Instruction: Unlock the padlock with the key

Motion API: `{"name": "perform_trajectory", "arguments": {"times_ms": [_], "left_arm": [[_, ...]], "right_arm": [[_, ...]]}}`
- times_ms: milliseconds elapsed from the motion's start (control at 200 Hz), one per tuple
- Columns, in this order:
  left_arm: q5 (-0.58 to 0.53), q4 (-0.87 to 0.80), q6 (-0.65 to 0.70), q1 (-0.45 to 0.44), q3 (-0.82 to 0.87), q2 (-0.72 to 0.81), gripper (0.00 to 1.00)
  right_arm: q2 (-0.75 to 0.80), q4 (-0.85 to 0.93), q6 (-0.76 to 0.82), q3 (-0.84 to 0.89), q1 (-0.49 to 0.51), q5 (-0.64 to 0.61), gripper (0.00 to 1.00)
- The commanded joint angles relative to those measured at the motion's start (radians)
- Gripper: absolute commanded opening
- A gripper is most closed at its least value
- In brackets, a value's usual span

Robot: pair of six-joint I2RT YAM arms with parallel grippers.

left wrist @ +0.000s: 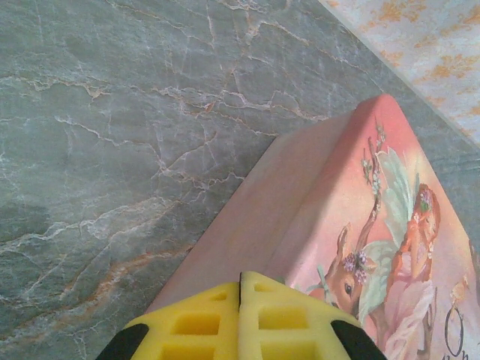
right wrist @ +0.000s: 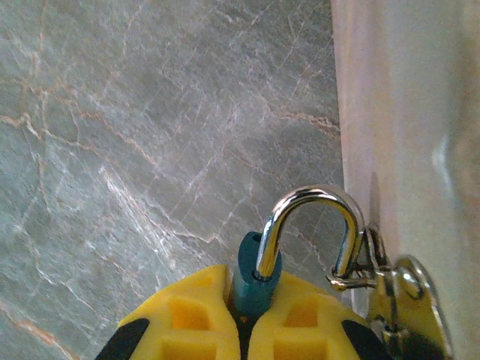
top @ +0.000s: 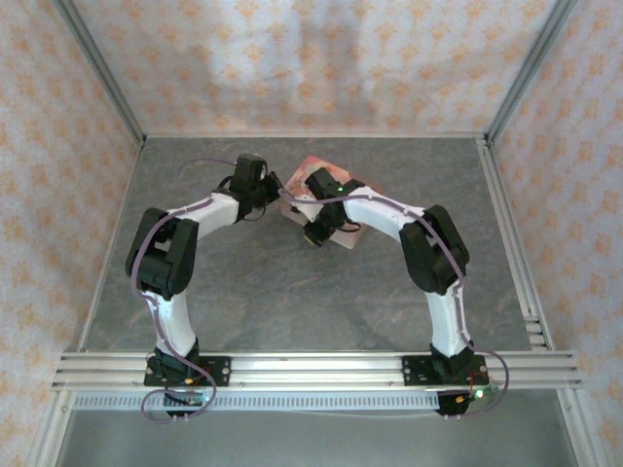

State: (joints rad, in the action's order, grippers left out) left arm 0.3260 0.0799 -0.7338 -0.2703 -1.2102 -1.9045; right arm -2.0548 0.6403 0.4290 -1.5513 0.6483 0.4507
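Right wrist cam: your padlock (right wrist: 253, 274) ran lengthwise straight out of the right gripper (right wrist: 244, 319), body toward the wrist, shackle (right wrist: 311, 196) pointing away, up-frame. It had a small teal-blue body and a thin bright silvery shackle. One leg sat in the body, the other hooked a ring on the metal hasp (right wrist: 409, 296) on the pink box (right wrist: 405, 112) wall. You couldn't tell locked from unlocked. Right jaws were nearly closed, clamped on the padlock body. Left wrist cam: left gripper (left wrist: 240, 304) had its pads pressed together, nothing visible between them, tips at the box's edge over the marble table (left wrist: 112, 150).
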Motion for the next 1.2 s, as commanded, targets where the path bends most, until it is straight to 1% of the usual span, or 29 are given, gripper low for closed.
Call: {"name": "perform_trajectory", "arguments": {"times_ms": [0, 80, 225, 265, 330, 385, 420, 455, 540, 605, 645, 701, 741, 766, 816, 846, 906, 986, 1026, 1131, 1171, 1196], "left_arm": [[0.105, -0.147, 0.003, -0.060, 0.022, -0.062, 0.08], [0.101, -0.144, 0.000, -0.060, 0.026, -0.057, 0.08], [0.109, -0.135, -0.003, -0.061, 0.038, -0.056, 0.08], [0.114, -0.137, -0.003, -0.062, 0.036, -0.061, 0.08], [0.119, -0.133, -0.004, -0.067, 0.035, -0.065, 0.08], [0.123, -0.139, -0.001, -0.073, 0.024, -0.072, 0.08], [0.126, -0.141, -0.001, -0.077, 0.018, -0.077, 0.06], [0.130, -0.140, -0.001, -0.081, 0.016, -0.083, 0.04], [0.130, -0.146, 0.005, -0.090, 0.011, -0.089, 0.04], [0.131, -0.146, 0.005, -0.091, 0.013, -0.091, 0.01], [0.130, -0.146, 0.005, -0.090, 0.014, -0.092, 0.00], [0.130, -0.146, 0.005, -0.090, 0.017, -0.090, 0.00], [0.131, -0.146, 0.004, -0.091, 0.016, -0.090, 0.00], [0.131, -0.146, 0.004, -0.090, 0.017, -0.090, 0.00], [0.133, -0.145, 0.004, -0.091, 0.016, -0.090, 0.00], [0.133, -0.144, 0.002, -0.092, 0.018, -0.092, 0.00], [0.135, -0.143, -0.001, -0.092, 0.020, -0.092, 0.00], [0.140, -0.138, -0.006, -0.092, 0.024, -0.093, 0.00], [0.142, -0.136, -0.009, -0.093, 0.024, -0.093, 0.00], [0.139, -0.140, -0.007, -0.096, 0.023, -0.092, 0.00], [0.137, -0.142, -0.004, -0.098, 0.025, -0.092, 0.00], [0.136, -0.143, -0.003, -0.098, 0.026, -0.091, 0.00]], "right_arm": [[0.011, -0.114, -0.124, 0.105, 0.001, 0.204, 0.00], [0.032, -0.150, -0.182, 0.156, 0.009, 0.144, 0.00], [0.078, -0.207, -0.223, 0.234, 0.047, -0.099, 0.00], [0.077, -0.203, -0.209, 0.239, 0.054, -0.134, 0.00], [0.073, -0.249, -0.187, 0.258, 0.064, -0.167, 0.00], [0.067, -0.281, -0.162, 0.253, 0.069, -0.144, 0.00], [0.058, -0.300, -0.145, 0.234, 0.075, -0.155, 0.00], [0.046, -0.303, -0.108, 0.202, 0.083, -0.162, 0.00], [0.035, -0.361, -0.010, 0.159, 0.110, -0.213, 0.00], [0.034, -0.418, 0.066, 0.160, 0.118, -0.222, 0.00], [0.027, -0.418, 0.106, 0.155, 0.120, -0.234, 0.00], [0.024, -0.410, 0.160, 0.165, 0.119, -0.231, 0.00], [0.032, -0.435, 0.160, 0.194, 0.116, -0.227, 0.00], [0.038, -0.444, 0.125, 0.203, 0.101, -0.189, 0.00], [0.042, -0.415, 0.019, 0.186, 0.049, -0.044, 0.00], [0.045, -0.409, -0.045, 0.178, 0.028, -0.003, 0.00], [0.059, -0.424, -0.110, 0.191, 0.023, 0.030, 0.00], [0.064, -0.417, -0.214, 0.173, 0.031, 0.109, 0.00], [0.059, -0.404, -0.260, 0.149, 0.047, 0.114, 0.00], [0.008, -0.335, -0.365, 0.051, 0.063, 0.199, 0.00], [0.010, -0.343, -0.381, 0.043, 0.065, 0.201, 0.00], [0.021, -0.386, -0.386, 0.063, 0.066, 0.189, 0.00]]}}
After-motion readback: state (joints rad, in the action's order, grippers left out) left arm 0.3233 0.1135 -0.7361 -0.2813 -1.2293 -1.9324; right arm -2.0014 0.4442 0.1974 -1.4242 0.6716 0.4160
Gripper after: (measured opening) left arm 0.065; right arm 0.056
